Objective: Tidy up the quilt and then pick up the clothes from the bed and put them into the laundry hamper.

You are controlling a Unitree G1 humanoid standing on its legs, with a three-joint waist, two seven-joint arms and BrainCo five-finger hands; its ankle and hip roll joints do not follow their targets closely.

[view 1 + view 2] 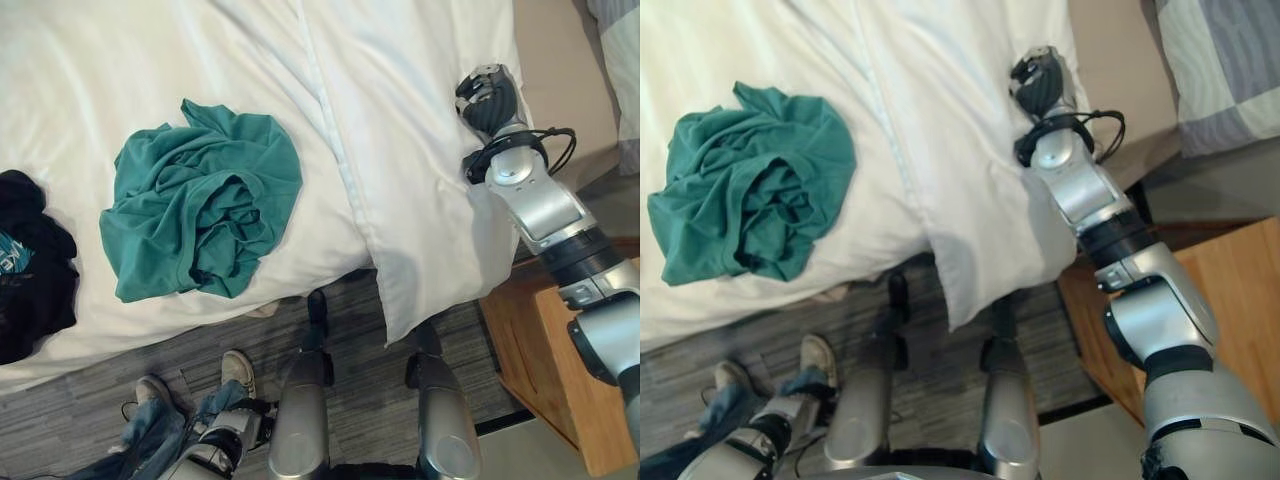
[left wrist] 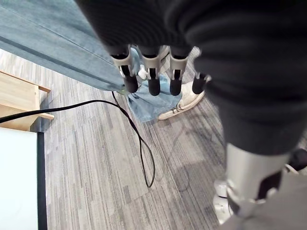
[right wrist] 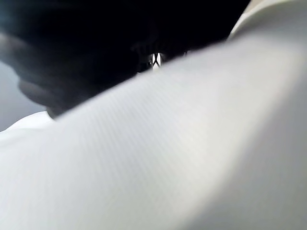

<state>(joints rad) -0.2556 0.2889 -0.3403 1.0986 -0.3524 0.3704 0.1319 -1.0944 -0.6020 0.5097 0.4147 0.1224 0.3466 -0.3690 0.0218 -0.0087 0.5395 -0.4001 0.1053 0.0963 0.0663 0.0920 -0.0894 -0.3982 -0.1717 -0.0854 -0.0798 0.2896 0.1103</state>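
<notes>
At the far left edge of the bed (image 1: 60, 120) lies a black garment (image 1: 30, 265), bunched up. Just to its right, apart from it, a green shirt (image 1: 200, 205) sits crumpled in a heap on the white sheet. Below the bed's edge, on the grey floor (image 1: 120, 380), a person's jeans and pale shoes (image 1: 238, 372) stand near the left robot hand (image 2: 151, 72), which hangs low over the floor with fingers relaxed and straight, holding nothing. Further right, the white quilt (image 1: 420, 150) drapes over the bed's side, one corner hanging down toward the floor. The right robot hand (image 1: 487, 97) rests against the quilt's right edge; whether its fingers grasp the cloth cannot be told. A wooden nightstand (image 1: 560, 370) stands at the far right.
</notes>
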